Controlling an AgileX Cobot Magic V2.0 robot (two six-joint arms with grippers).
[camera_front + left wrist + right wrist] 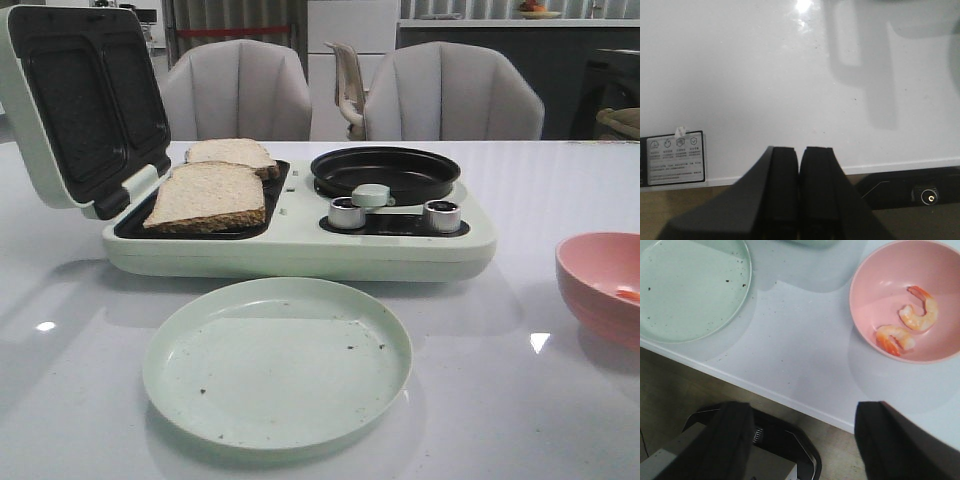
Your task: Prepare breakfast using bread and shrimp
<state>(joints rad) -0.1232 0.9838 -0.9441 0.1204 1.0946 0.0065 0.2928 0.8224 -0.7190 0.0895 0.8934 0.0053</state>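
Home dining area: padded chairs (240, 90), white table (560, 190), breakfast maker (300, 235).

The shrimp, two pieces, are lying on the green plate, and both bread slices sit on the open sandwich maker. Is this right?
Not quite. The two shrimp lie in the pink bowl, as the right wrist view shows; the green plate holds only crumbs. The bread slices do sit on the open sandwich maker.

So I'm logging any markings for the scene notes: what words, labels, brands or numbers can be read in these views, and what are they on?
Sticker on the white table, left wrist view: four round icons above several lines of small print, all too small and blurred to read.
Breakfast maker, its two knobs and the panel around them, front view: no legible markings.
Green plate and pink bowl: no text.
Nothing else carries writing.
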